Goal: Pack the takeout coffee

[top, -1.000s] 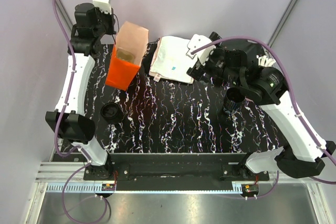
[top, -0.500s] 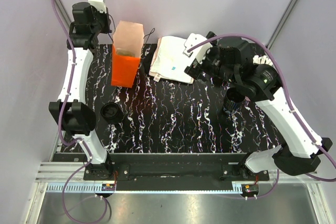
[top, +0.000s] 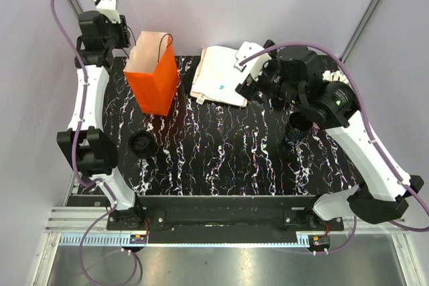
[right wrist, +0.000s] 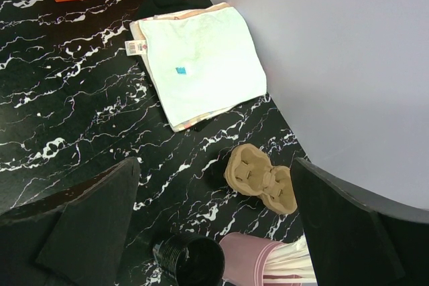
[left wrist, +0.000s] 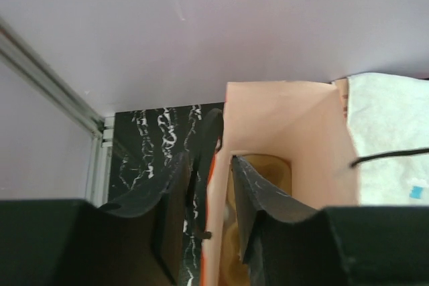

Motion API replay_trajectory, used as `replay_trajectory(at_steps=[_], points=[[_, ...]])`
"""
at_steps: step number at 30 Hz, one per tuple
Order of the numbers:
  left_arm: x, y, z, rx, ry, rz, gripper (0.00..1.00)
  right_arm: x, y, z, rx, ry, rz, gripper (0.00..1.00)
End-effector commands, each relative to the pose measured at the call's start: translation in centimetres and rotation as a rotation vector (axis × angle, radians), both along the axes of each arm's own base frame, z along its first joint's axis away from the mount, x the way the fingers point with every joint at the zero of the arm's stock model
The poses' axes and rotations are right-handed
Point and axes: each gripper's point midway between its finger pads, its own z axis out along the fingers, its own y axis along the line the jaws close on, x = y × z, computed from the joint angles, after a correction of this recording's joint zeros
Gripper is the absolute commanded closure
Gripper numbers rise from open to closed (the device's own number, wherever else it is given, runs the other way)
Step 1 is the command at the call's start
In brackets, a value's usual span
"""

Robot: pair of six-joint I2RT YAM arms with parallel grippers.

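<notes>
Left hand [left wrist: 214, 164]: fingers slightly parted, astride the string handle of the bag [left wrist: 288, 132]; not clamped on it.
Right hand [right wrist: 214, 162]: spread wide, empty, hanging above the worktop [right wrist: 80, 98].
Coffee [right wrist: 191, 260]: black cup standing upright, rim up, long axis vertical.
Coffee to right hand: below it, back toward the wrist, between the finger lines; not touching.
Coffee to left hand: well apart, on the worktop's opposite side.
Around coffee: pink cup [right wrist: 258, 259] just beside; carrier [right wrist: 261, 180] near; cloth [right wrist: 201, 58] farther out.
</notes>
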Motion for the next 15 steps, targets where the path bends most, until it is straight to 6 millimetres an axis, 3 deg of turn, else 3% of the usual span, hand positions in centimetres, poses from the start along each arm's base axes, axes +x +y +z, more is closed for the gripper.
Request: replay_trajectory(at_steps=[1,4,10,14,15], points=[[-1.6,2.1,6.1,-0.007,-0.160,0.032,0.53,0.6,0.2,2.7,0.079,-0.053,-0.010,0.00],[-2.4,2.2,7.6,-0.017,-0.196,0.031,0.28,0.6,0.3,2.8,0.087,-0.051,-0.011,0.00],[-4.7,0.7,11.0,-0.040,-0.264,-0.026,0.01,1.7,-0.7,2.3,0.097,-0.047,-0.051,0.00],[-7.1,-0.5,13.2,-0.047,-0.307,-0.078,0.01,3.3,-3.7,0.9,0.125,-0.033,-0.149,0.00],[-8.2,-1.3,13.7,-0.046,-0.314,-0.114,0.01,4.2,-5.5,0.8,0.135,-0.031,-0.202,0.00]])
